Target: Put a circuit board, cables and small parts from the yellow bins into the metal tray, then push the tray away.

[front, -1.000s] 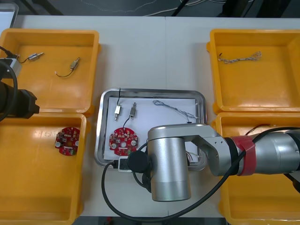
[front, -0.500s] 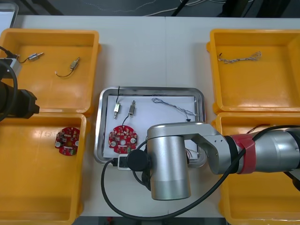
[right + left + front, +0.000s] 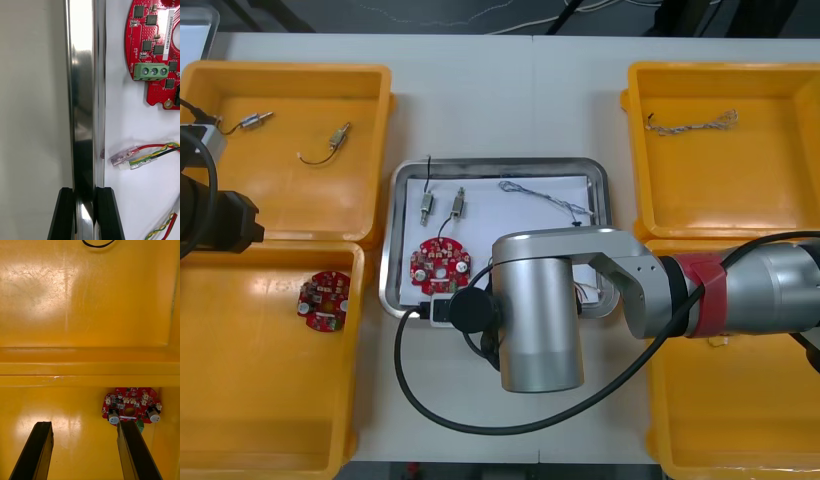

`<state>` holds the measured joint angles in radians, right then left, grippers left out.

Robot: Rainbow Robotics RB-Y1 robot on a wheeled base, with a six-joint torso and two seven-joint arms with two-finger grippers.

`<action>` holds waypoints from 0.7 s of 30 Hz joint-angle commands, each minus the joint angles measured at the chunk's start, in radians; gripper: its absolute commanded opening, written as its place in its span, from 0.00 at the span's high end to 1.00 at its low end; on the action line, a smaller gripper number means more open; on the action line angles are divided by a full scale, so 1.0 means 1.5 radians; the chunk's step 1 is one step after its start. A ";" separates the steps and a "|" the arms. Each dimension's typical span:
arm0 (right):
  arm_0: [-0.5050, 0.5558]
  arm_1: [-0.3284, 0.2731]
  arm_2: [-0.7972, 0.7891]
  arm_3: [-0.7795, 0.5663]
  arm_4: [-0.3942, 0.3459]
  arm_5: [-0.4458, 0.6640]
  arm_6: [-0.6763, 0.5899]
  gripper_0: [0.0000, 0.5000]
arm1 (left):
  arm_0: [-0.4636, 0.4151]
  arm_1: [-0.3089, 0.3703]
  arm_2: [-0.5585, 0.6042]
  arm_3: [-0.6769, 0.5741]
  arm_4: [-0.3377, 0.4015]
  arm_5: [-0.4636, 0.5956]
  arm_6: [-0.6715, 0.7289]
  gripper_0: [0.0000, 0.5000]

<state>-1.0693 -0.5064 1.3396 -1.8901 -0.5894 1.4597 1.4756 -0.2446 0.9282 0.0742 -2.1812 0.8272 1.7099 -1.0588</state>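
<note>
The metal tray (image 3: 500,165), white inside, lies between the yellow bins. It holds a round red circuit board (image 3: 440,265), two small metal parts (image 3: 460,205), a twisted blue and white cable (image 3: 545,203) and a red and yellow cable (image 3: 150,155). My right arm (image 3: 540,310) covers the tray's near edge. In the right wrist view my right gripper (image 3: 87,195) is shut on the tray's shiny rim (image 3: 82,93), with the circuit board (image 3: 155,48) just inside. My left gripper (image 3: 84,425) hangs open over the near left bin, to the left of another circuit board (image 3: 131,410).
The far left bin (image 3: 285,80) holds small metal parts and a short cable. A twisted cable (image 3: 690,123) lies in the far right bin. A second circuit board (image 3: 322,300) sits in the near left bin. Bare table (image 3: 500,100) stretches beyond the tray.
The tray has slid away from the robot, toward the table's far edge, with my right gripper holding its rim. The left arm has stayed still.
</note>
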 commanded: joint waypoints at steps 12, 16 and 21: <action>-0.100 -0.011 0.009 0.095 -0.014 -0.049 0.040 1.00 | 0.012 0.024 0.021 -0.017 -0.006 0.004 -0.010 0.00; -0.118 -0.012 0.009 0.113 -0.019 -0.058 0.047 1.00 | 0.012 0.024 0.021 -0.017 -0.006 0.004 -0.010 0.00; -0.133 -0.011 0.009 0.137 -0.019 -0.070 0.059 1.00 | 0.012 0.024 0.021 -0.017 -0.006 0.004 -0.010 0.00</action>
<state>-1.2077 -0.5069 1.3403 -1.6963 -0.6105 1.3717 1.5351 -0.2446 0.9282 0.0742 -2.1812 0.8270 1.7099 -1.0588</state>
